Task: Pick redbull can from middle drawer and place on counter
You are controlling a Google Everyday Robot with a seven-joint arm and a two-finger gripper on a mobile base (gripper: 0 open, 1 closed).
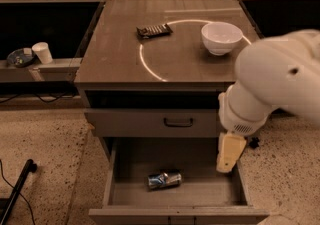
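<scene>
Open middle drawer (pixel 200 191), seen from the front. One redbull can (pixel 164 180) lies on its side on the drawer floor, left of centre and toward the near edge. Its long axis runs left to right, with the right end turned slightly toward the far side. Which end is the top cannot be told.

The gripper (pixel 227 161) hangs from the white arm (pixel 272 79) over the right part of the drawer. It is right of the can and apart from it. Whether it is wide or narrow cannot be told, and it holds nothing that can be seen.

Above, one drawer front with a dark handle (pixel 179 122) is shut. The glossy grey-brown counter (pixel 112 64) carries a white circle outline (pixel 144 64), one white bowl (pixel 221 37) at the far right and one dark wrapper (pixel 154 30) to its left.

At left, a pale shelf (pixel 57 69) bears one white cup (pixel 42 52). The floor (pixel 45 144) is speckled.
</scene>
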